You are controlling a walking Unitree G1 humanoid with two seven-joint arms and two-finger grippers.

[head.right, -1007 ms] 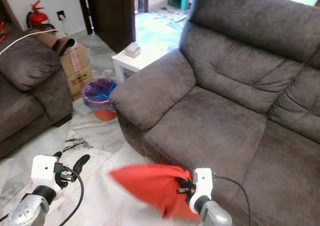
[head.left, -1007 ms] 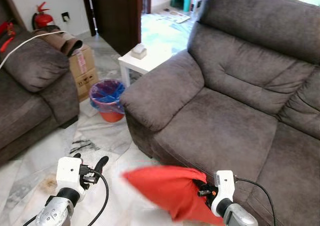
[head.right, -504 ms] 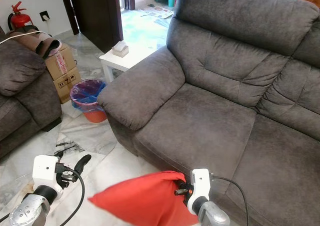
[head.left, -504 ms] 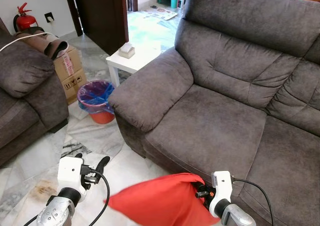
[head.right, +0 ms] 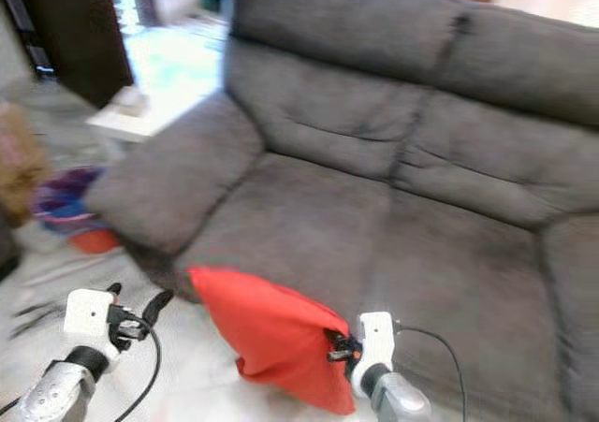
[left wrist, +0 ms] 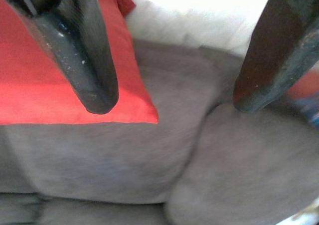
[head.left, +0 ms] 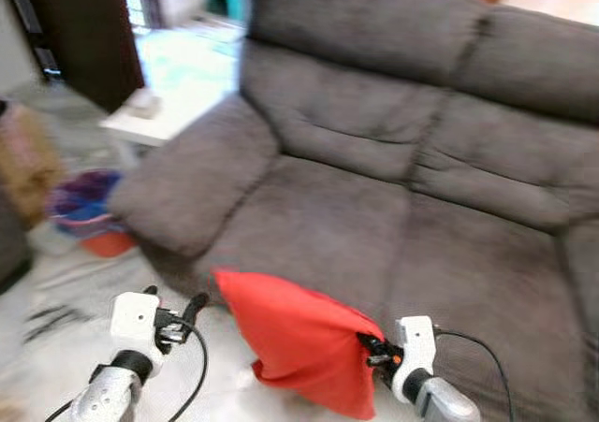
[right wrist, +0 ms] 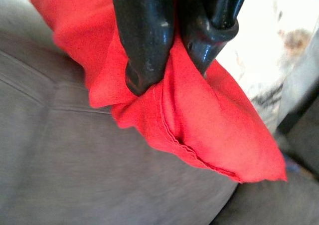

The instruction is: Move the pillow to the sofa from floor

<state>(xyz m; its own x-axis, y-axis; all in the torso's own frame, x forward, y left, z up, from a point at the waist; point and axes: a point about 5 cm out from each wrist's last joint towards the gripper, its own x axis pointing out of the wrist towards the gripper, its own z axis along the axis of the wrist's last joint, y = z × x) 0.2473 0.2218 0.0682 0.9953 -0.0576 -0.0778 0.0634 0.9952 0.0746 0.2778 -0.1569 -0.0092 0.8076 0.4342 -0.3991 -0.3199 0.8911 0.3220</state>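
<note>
In the left eye view the whole picture has shifted since a second ago: the camera has turned toward the sofa [head.left: 393, 207], so the seat cushions now stand straight ahead, and the white bench [head.left: 140, 123] and the bin [head.left: 84, 221] have slid to the left side. The picture is blurred, so the robot is probably still moving. The red pillow [head.left: 299, 342] hangs from the right gripper [head.left: 374, 352], off the floor, in front of the sofa's front edge and near the armrest [head.left: 187, 188]. This means the carry is nearly finished — what remains is to lift the pillow over the seat edge and let it go.

In the right eye view the left gripper [head.right: 140, 314] is held low over the pale floor [head.right: 56, 282], apart from the pillow. The seat is wide and bare, so there is good room for the pillow; the armrest on the left is the edge to keep away from.

In the left wrist view the jaws stand wide apart with nothing between them; beyond the fingers [left wrist: 89, 60] lie the grey cushions and a corner of the pillow.

In the right wrist view the jaws are pressed together on a bunched fold of the red cloth, and the pillow hangs from this pinch above the grey upholstery. The grip takes only cloth — it could slip in a quick swing.
</note>
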